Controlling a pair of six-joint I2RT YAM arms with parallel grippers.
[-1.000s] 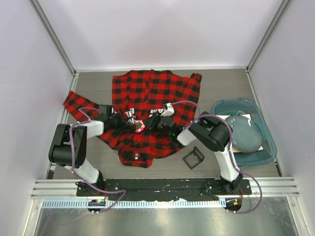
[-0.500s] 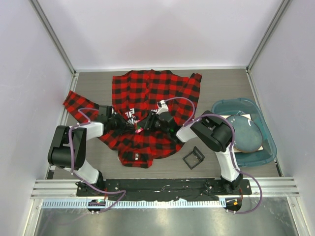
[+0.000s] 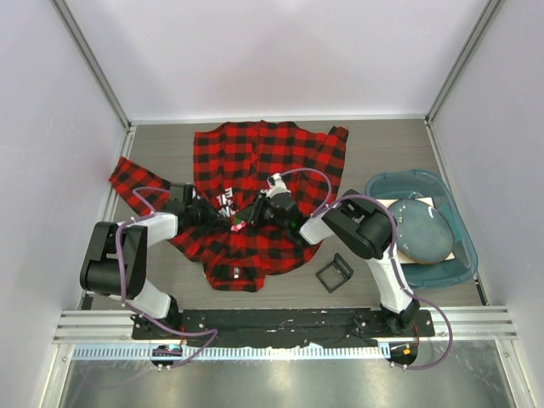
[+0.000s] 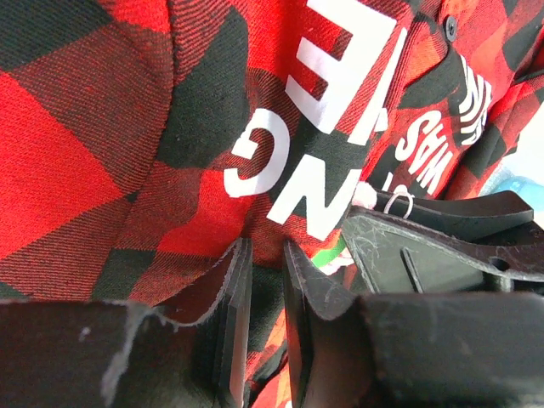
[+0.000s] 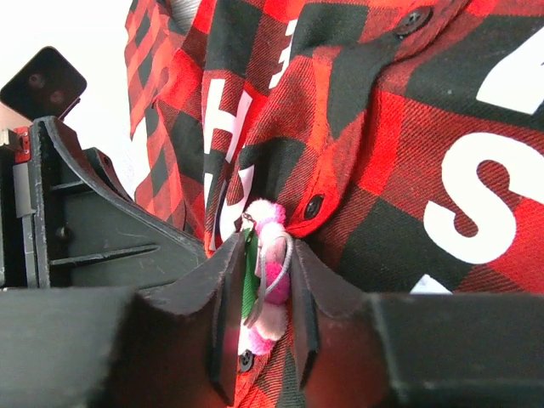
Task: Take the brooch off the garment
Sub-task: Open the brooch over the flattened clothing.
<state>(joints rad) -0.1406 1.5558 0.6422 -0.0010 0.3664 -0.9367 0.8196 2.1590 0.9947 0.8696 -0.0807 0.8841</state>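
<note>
The garment point(image 3: 255, 170), a red-and-black check shirt with white lettering, lies spread on the table. The brooch point(image 5: 270, 280), pink with a green leaf and a metal pin, sits at the shirt's button edge. My right gripper point(image 5: 262, 293) is shut on the brooch, one finger on each side of it; from above the brooch point(image 3: 241, 224) shows as a pink speck between the two grippers. My left gripper point(image 4: 265, 285) is shut on a fold of the shirt point(image 4: 263, 229) just left of the brooch point(image 4: 365, 197).
A black square frame point(image 3: 335, 272) lies near the shirt's lower right. A teal tub point(image 3: 459, 255) holding a grey-blue cushion point(image 3: 421, 229) stands at the right. The shirt's sleeve point(image 3: 132, 180) reaches toward the left wall.
My right gripper has moved left along the shirt to the brooch and closed on it. My left gripper has stayed holding the shirt.
</note>
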